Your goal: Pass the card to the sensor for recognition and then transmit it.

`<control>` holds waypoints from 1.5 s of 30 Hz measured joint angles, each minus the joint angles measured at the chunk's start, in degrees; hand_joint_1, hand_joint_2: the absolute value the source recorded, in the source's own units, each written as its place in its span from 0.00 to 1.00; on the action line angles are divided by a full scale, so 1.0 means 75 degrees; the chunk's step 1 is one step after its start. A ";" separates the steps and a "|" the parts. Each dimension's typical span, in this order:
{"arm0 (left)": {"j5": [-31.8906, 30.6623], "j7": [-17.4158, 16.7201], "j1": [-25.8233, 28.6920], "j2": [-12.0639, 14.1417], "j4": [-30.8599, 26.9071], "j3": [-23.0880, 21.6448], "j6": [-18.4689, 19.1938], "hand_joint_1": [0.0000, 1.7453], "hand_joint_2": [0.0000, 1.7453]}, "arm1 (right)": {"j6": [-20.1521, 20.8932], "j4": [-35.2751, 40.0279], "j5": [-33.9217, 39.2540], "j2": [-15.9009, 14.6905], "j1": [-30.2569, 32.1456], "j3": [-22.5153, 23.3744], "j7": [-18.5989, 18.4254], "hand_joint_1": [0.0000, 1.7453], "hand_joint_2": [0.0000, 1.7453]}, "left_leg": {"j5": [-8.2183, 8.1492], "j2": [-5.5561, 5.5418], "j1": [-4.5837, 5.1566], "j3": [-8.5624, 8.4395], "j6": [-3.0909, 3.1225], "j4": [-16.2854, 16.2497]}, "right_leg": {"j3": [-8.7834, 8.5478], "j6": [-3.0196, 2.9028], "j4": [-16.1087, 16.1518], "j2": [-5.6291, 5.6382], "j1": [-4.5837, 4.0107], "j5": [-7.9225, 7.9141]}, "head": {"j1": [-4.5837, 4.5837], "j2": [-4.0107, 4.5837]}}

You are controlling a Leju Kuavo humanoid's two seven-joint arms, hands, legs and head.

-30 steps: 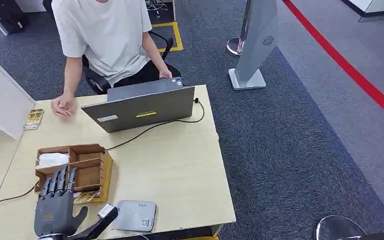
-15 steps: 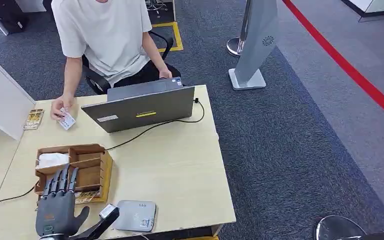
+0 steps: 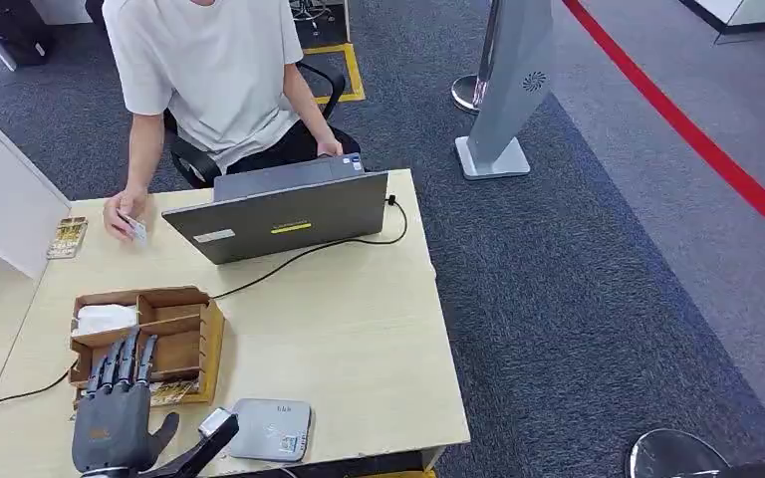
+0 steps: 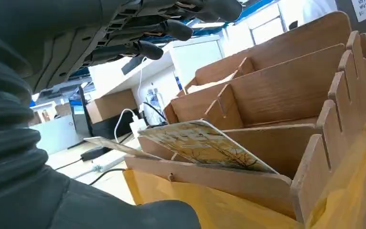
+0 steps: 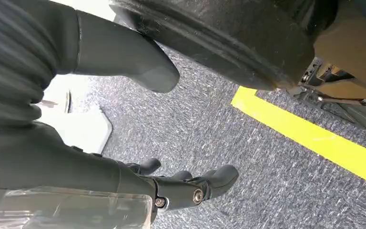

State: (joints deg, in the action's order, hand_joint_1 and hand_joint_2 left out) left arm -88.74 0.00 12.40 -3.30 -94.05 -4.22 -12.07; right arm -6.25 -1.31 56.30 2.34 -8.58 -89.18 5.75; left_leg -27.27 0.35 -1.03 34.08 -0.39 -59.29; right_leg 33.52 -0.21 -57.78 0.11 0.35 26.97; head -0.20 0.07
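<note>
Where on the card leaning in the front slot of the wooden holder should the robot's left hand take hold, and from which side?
Probably the raised free edge of the card, which tilts up out of the holder above the front wall. The left hand hovers open on the near side, so coming over that wall and pinching both faces looks easiest; the lower end sits hidden in the slot.

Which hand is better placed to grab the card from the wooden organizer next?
Left. The left hand hovers open right at the wooden organizer, above the card in its near slot. The right hand hangs over the carpet.
</note>
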 joint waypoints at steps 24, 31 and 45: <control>0.0015 0.0574 0.0049 -0.0382 0.0000 0.0463 0.0437 1.00 1.00 | -0.0035 0.0000 0.0029 0.0000 0.0009 0.0000 0.0044 0.00 1.00 | 0.0000 0.0000 0.0000 -0.0002 0.0000 0.0000 | -0.0001 0.0000 0.0000 0.0001 0.0000 0.0000 | 0.0000 0.0000; 0.0003 0.0431 0.0055 -0.0408 -0.0181 0.0504 0.0639 1.00 1.00 | -0.0041 0.0000 0.0050 0.0000 0.0010 0.0000 0.0035 0.00 1.00 | 0.0000 0.0000 0.0000 -0.0004 0.0000 0.0000 | -0.0002 0.0000 0.0000 0.0001 0.0000 0.0000 | 0.0000 0.0000; 0.0012 -0.0627 -0.0079 0.0928 -0.3215 -0.1280 0.3745 1.00 1.00 | -0.0178 0.0003 0.0767 0.0003 0.0047 0.0000 -0.0026 0.00 1.00 | 0.0000 0.0001 -0.0002 -0.0004 -0.0001 -0.0001 | 0.0000 0.0000 0.0000 0.0002 -0.0002 0.0000 | 0.0000 0.0000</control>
State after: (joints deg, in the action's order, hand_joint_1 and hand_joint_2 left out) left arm -88.65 -4.70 11.81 3.66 -118.17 -13.82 16.02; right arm -7.58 -1.29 62.05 2.36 -8.23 -89.18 5.55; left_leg -27.27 0.36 -1.04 34.05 -0.40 -59.29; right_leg 33.52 -0.21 -57.78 0.12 0.33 26.97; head -0.20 0.07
